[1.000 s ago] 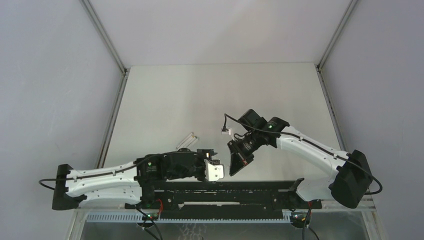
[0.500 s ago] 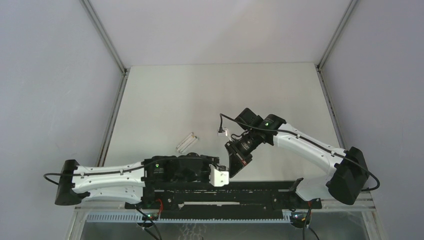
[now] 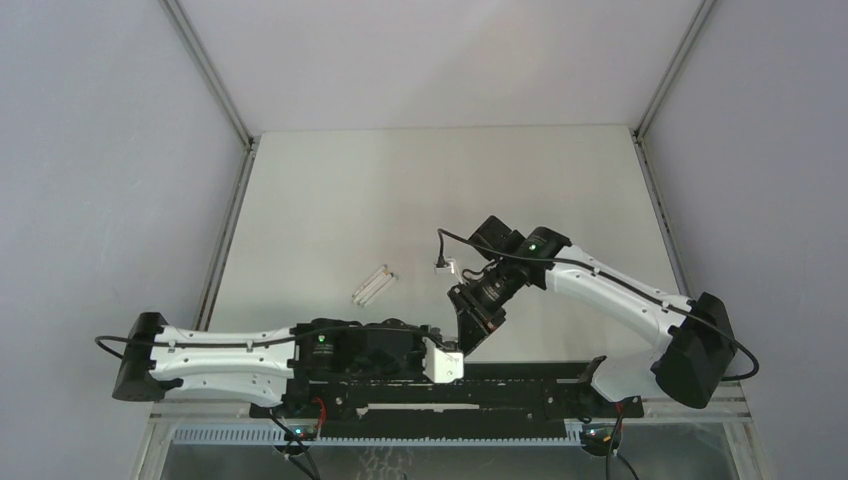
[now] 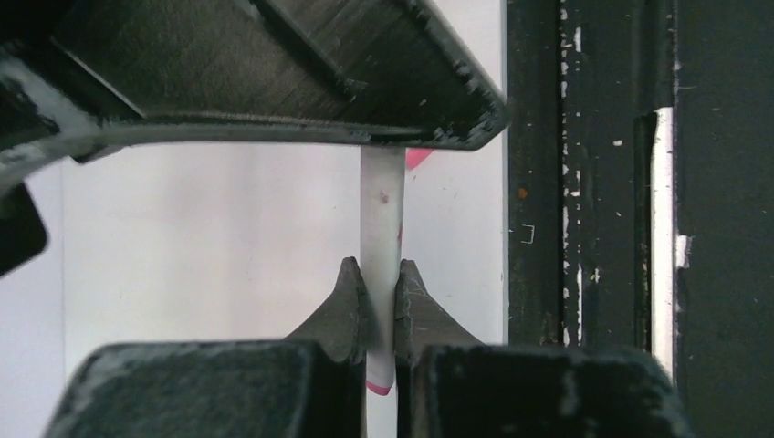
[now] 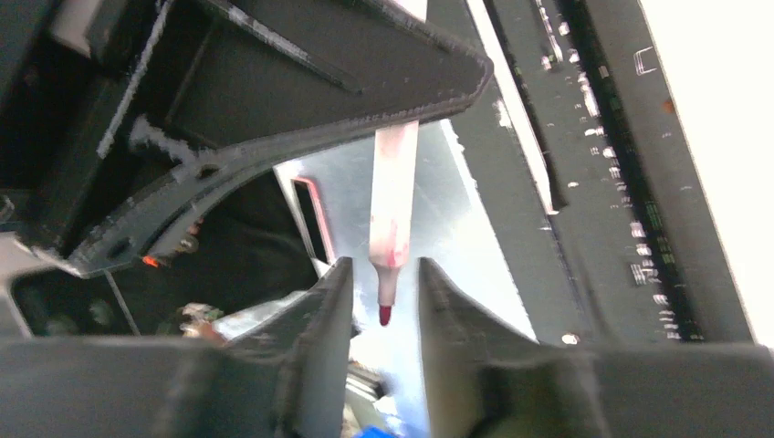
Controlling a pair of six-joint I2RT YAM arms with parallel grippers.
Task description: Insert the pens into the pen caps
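White pen (image 4: 381,210) stands pinched between the fingertips of our left gripper (image 4: 381,285); its red tip lies between the spread fingers of our right gripper (image 5: 385,274), touching neither.

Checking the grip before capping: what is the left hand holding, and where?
A white pen, pinched by the left hand near its pink-banded end.

No text, label, brand, number or sign can be read in any of the views.
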